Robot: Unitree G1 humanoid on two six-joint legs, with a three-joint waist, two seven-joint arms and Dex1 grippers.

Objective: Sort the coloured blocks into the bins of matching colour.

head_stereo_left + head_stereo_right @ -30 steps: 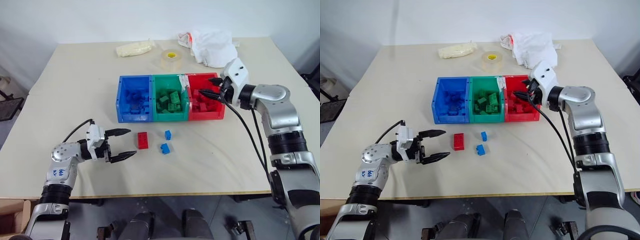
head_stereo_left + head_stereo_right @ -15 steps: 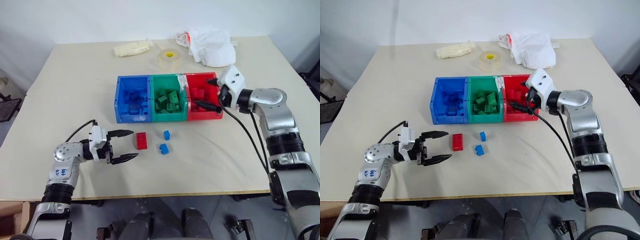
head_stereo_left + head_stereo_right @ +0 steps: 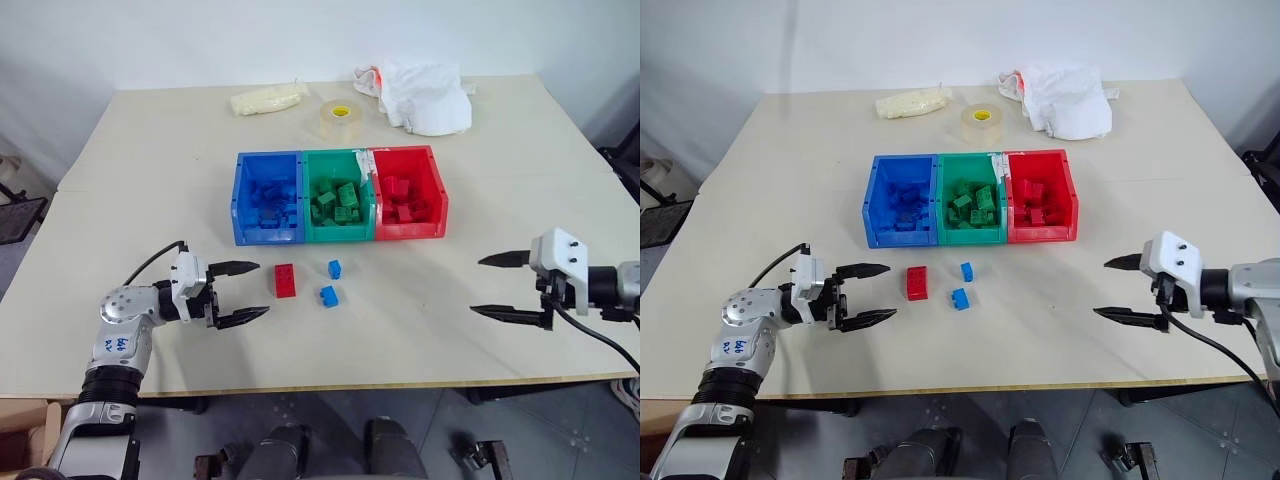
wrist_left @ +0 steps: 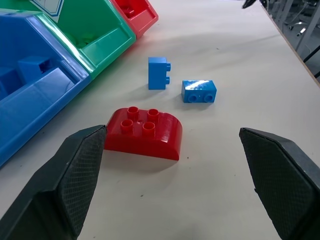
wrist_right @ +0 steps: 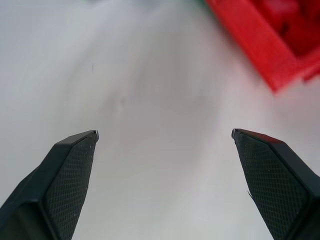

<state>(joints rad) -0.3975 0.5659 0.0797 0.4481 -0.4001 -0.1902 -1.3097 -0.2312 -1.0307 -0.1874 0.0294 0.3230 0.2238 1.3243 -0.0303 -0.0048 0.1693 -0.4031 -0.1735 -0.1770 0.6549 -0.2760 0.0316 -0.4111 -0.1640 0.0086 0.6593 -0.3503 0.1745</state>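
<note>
Left wrist view looks straight along the left hand (image 4: 170,165), whose two fingers stand wide apart and empty, with the red block (image 4: 144,133) lying on the bench (image 4: 225,30) between their lines and just ahead of the tips. That is the relation the next move seems to turn on: the block sits directly in front of this hand, studs up, its long axis running across the gap from one finger toward the other. A grip would therefore likely close on its two short ends unless the wrist turns.

Beyond it lie two blue blocks (image 4: 158,73) (image 4: 199,91), near each other but apart, and off to the left the joined bins: blue (image 3: 268,198), green (image 3: 337,195) and red (image 3: 408,192), each already holding blocks of its own colour.

From the head camera the right hand (image 3: 510,286) hangs over the bench's right side, fingers spread and holding nothing, well apart from all three loose blocks. The left hand is clearly the nearer one for the red block. Its bin is the far one of the row from that side, so I judge the carry will cross the other two bins.
</note>
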